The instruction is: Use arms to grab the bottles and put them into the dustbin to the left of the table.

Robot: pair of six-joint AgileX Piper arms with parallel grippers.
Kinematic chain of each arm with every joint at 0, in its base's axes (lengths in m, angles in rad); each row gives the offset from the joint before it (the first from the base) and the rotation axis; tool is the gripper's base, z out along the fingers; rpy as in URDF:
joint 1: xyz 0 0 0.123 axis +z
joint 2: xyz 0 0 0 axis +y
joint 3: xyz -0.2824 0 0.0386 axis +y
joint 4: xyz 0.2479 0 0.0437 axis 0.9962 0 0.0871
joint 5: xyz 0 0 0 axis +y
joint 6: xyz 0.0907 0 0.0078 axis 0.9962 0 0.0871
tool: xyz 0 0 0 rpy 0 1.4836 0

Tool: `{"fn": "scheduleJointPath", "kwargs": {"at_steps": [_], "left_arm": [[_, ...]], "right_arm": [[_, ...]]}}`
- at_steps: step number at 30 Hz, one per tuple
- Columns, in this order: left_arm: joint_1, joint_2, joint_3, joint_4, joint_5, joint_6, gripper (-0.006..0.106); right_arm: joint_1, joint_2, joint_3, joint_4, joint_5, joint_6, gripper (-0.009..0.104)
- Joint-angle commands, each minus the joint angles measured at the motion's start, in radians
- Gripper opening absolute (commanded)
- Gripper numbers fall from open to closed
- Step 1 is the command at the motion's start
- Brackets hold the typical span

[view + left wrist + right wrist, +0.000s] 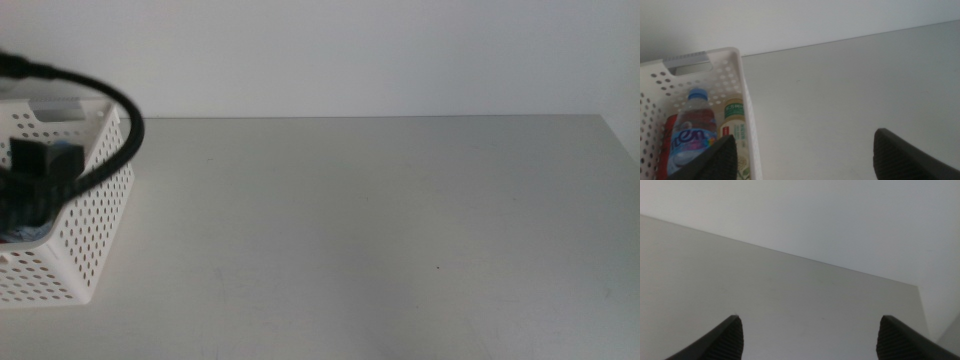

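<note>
Here the left gripper [802, 152] hangs over the near edge of the basket [742, 95], jaws spread wide and holding nothing, which fits a release just made: one jaw sits above the basket's inside, the other out over the bare table [850, 90]. Below it, inside the basket, lie all three items side by side: the water bottle [690, 130] with its blue cap, the tea bottle [735, 132] against the perforated wall, and a sliver of the red can [668, 131] against the far side. In the middle view the arm shows only as a dark mass above the basket at the picture's left, its black cable [120, 110] arching over the rim. The right gripper [807, 335] waits apart, jaws also spread and empty, facing plain tabletop and wall. No bottle shows on the table, so the job looks finished.
</note>
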Motion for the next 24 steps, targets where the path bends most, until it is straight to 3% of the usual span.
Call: {"fn": "scheduleJointPath", "kwargs": {"at_steps": [1,10,24], "left_arm": [[0.036,-0.103,0.078,-0.003,-0.136,-0.014,0.092],[0.063,-0.453,0.444,-0.003,-0.191,-0.014,0.092],[0.106,-0.828,0.759,0.003,-0.208,-0.014,0.092]], "right_arm": [[-0.078,-0.055,0.045,0.0,-0.097,-0.013,0.068],[-0.213,-0.328,0.335,0.001,-0.099,-0.013,0.068],[-0.253,-0.442,0.451,0.03,-0.103,-0.013,0.068]]}}
